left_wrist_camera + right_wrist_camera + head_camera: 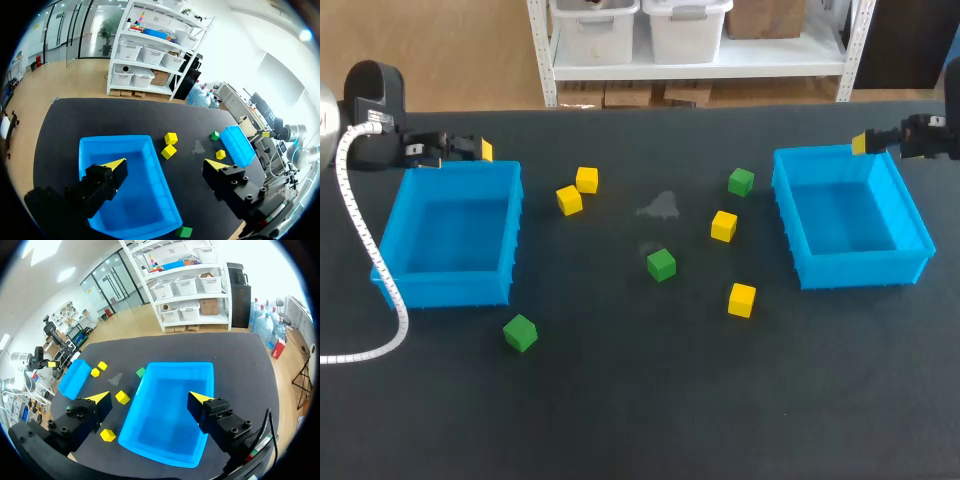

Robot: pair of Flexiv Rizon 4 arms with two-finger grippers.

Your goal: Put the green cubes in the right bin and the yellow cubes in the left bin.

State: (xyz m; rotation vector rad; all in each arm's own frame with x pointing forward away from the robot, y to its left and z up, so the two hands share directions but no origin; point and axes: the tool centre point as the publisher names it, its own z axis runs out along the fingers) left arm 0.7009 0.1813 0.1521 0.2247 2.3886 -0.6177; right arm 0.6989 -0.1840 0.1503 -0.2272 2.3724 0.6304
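Note:
Several yellow cubes lie between two blue bins: a pair (586,179) (569,200) close to the left bin (450,232), one mid-table (723,225) and one nearer the front (742,299). Green cubes lie at the back (741,181), in the middle (661,264) and in front of the left bin (520,332). Both bins look empty. My left gripper (480,150) (165,164) hangs open above the left bin's (130,192) far edge. My right gripper (861,143) (150,397) is open over the far edge of the right bin (850,215) (170,415). Neither holds anything.
A white coiled cable (365,260) from my left arm hangs down beside the left bin's outer side. A pale smudge (662,206) marks the dark tabletop among the cubes.

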